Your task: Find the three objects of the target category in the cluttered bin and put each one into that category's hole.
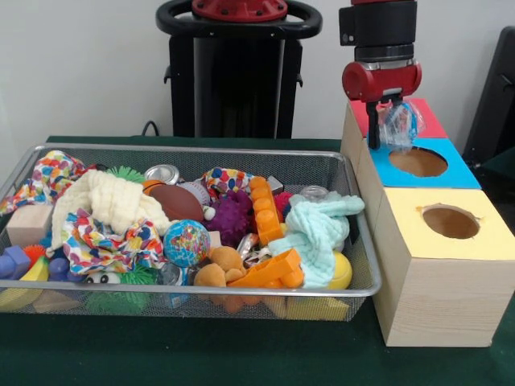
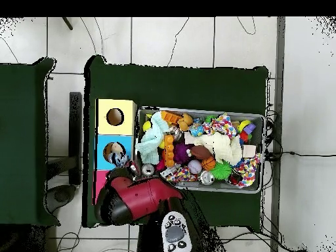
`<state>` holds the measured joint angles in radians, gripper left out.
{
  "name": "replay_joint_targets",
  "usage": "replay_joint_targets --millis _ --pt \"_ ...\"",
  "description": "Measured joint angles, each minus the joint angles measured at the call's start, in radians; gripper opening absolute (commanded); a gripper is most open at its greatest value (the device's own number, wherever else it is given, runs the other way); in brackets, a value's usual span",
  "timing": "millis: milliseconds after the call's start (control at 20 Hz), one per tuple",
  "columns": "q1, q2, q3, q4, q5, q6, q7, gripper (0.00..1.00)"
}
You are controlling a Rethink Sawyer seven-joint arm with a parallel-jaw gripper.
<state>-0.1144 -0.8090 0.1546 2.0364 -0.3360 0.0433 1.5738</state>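
Over the blue box's hole (image 1: 418, 162), the hand (image 1: 389, 121) grips crinkled plastic (image 1: 400, 125).

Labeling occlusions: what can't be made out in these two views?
- Red-topped box, front view: its hole is hidden behind the end effector and the crinkled plastic piece.
- Wire bin, both views: lower layers are buried under toys and cloths.
- Overhead view: the arm covers the red-topped box.

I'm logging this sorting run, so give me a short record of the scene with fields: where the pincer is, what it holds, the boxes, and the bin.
pincer: above the blue-topped box, shut on a plastic piece
pincer point
plastic piece: crinkly, see-through, hanging over the hole, not yet dropped
other boxes: yellow-topped box nearer the camera, red-topped box behind
bin: wire mesh, full of mixed toys and cloths
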Motion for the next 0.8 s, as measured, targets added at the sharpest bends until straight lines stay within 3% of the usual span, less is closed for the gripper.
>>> replay_joint_targets --millis 800 --pt "0.083 0.013 -0.078 -0.019 0.09 0.0 0.0 0.0"
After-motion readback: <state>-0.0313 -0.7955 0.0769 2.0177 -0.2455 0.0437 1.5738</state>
